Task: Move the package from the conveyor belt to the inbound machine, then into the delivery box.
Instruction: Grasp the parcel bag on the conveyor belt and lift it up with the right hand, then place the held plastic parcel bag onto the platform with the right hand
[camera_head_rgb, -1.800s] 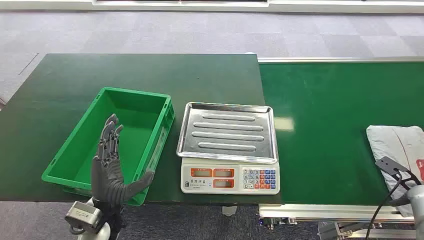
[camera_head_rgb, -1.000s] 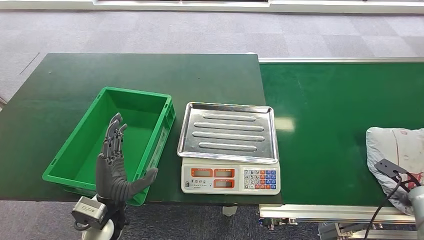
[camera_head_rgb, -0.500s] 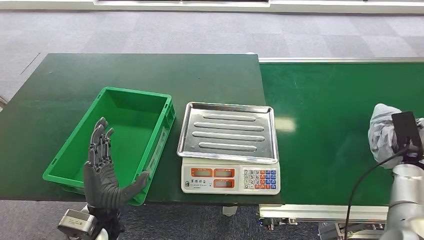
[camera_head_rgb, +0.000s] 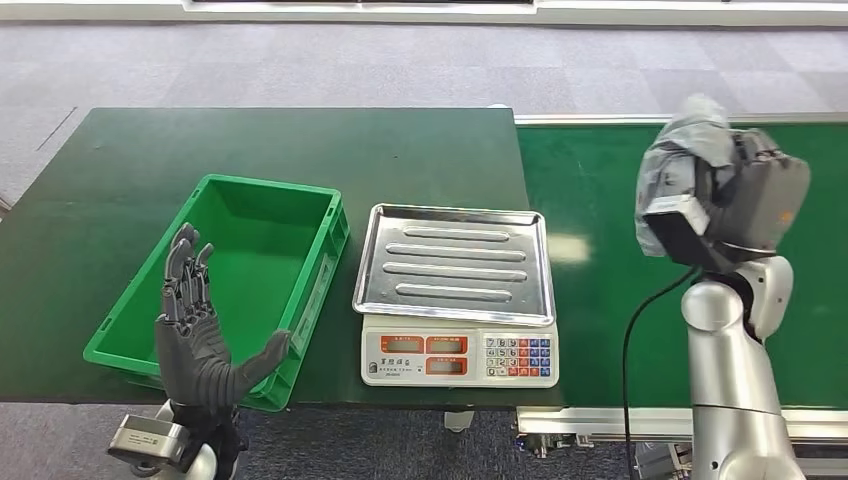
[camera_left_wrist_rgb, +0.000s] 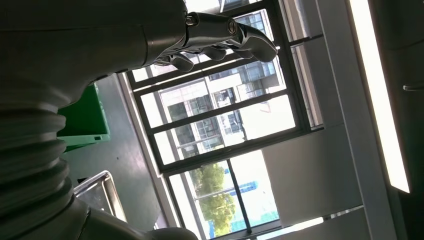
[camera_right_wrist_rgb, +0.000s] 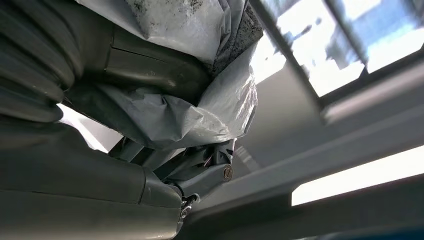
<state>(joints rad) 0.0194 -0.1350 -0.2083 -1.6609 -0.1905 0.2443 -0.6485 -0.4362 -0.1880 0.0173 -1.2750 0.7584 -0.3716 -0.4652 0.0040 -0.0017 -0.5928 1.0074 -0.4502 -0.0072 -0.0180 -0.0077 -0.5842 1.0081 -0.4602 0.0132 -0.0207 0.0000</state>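
I see the grey package (camera_head_rgb: 672, 165) clutched in my right hand (camera_head_rgb: 735, 200), lifted above the green conveyor belt (camera_head_rgb: 600, 200). Left hand (camera_head_rgb: 195, 335) spread, holding nothing, by the green crate (camera_head_rgb: 330, 230). Scale (camera_head_rgb: 455, 285) between them; grey carpet beyond.

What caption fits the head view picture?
Right hand lifts the grey package above the conveyor belt.

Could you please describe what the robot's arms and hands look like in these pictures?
The left hand is dark grey with jointed, segmented fingers and a thick thumb, set on a silver metal wrist. The right arm is a smooth silver tube with rounded joints, and a black cable loops down beside it. The right hand has a grey casing with a small orange mark. The wrist views show grey ribbed covers.
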